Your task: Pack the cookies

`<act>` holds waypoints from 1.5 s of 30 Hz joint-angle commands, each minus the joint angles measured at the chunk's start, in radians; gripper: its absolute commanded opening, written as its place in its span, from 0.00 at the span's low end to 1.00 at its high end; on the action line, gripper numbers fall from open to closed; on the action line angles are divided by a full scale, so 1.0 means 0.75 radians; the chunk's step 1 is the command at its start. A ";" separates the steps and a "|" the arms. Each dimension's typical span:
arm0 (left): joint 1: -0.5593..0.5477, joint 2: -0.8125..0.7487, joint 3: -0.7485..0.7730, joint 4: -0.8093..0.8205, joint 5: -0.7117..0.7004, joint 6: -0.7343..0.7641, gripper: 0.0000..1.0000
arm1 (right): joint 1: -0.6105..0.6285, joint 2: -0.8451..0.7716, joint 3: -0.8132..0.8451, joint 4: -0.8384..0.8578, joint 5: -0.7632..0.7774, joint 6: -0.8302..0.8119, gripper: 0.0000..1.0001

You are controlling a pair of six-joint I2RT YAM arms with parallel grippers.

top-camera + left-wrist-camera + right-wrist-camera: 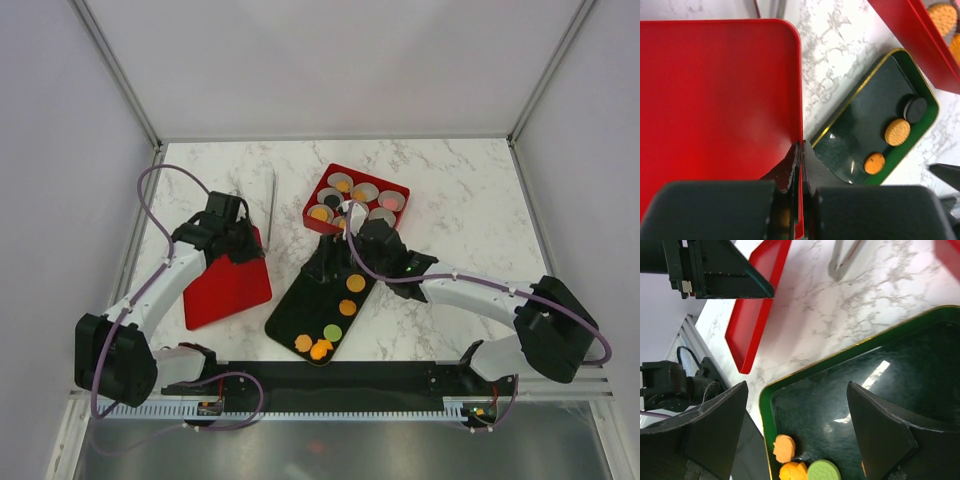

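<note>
Several cookies lie on a dark green tray (300,310): orange ones (355,283), a green one (332,331) and, in the left wrist view, a dark one (915,109). More sit in grey cups in a red box (398,186). My right gripper (335,258) hovers open and empty over the tray; in its wrist view (797,425) orange cookies (784,448) and a green one (823,471) lie below it. My left gripper (243,245) is shut on the edge of a flat red lid (228,290), as its wrist view (800,150) shows.
Metal tongs (272,195) lie on the marble behind the red lid. The red box stands just beyond the dark tray's far end. White walls enclose the table on three sides.
</note>
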 commanded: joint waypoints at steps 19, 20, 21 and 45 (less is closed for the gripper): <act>-0.174 -0.041 0.126 0.063 0.064 -0.188 0.02 | 0.216 0.424 0.208 0.396 0.094 0.181 0.86; -0.178 -0.036 0.130 0.063 0.064 -0.196 0.02 | 0.216 0.426 0.208 0.396 0.100 0.185 0.86; -0.182 -0.034 0.133 0.067 0.066 -0.200 0.02 | 0.218 0.430 0.208 0.394 0.108 0.187 0.84; -0.208 -0.020 0.147 0.147 0.115 -0.190 0.17 | 0.216 0.454 0.251 0.310 0.133 0.243 0.22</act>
